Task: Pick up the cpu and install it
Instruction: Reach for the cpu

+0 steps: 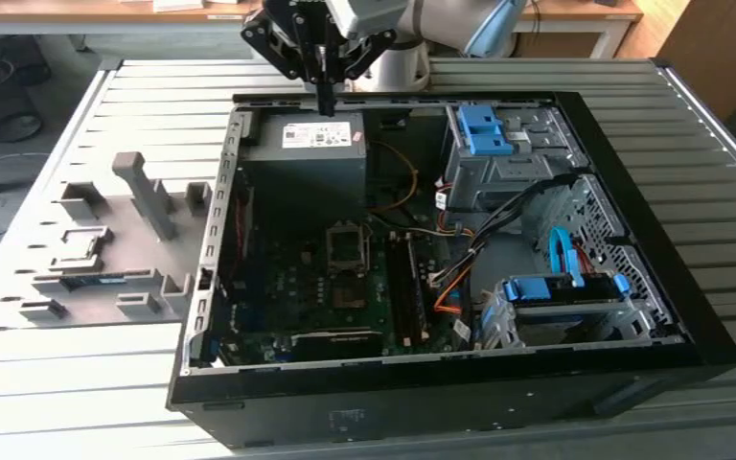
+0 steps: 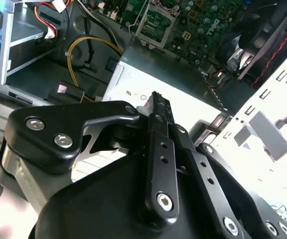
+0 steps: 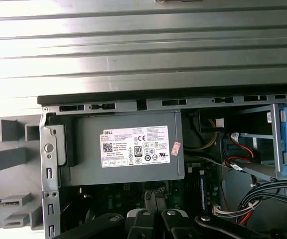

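Observation:
My gripper [image 1: 326,103] hangs over the far end of the open computer case [image 1: 675,316], just above the grey power supply [image 1: 302,146]. Its two black fingers [image 2: 156,129] lie pressed together, shut, and nothing shows between them. The cpu is hidden or out of view. The dark square socket frame [image 1: 346,244] sits on the green motherboard [image 1: 323,287] in the middle of the case, well nearer the camera than the gripper. In the second wrist view the socket frame [image 2: 156,22] lies beyond the power supply [image 2: 158,79].
A grey fixture tray [image 1: 100,259] with upright posts and a narrow memory stick [image 1: 103,281] lies at the exterior view's left of the case. Blue drive cages [image 1: 486,129], bundled cables [image 1: 471,240] and a metal frame fill the case's right side. The slatted metal table [image 1: 61,383] surrounds it.

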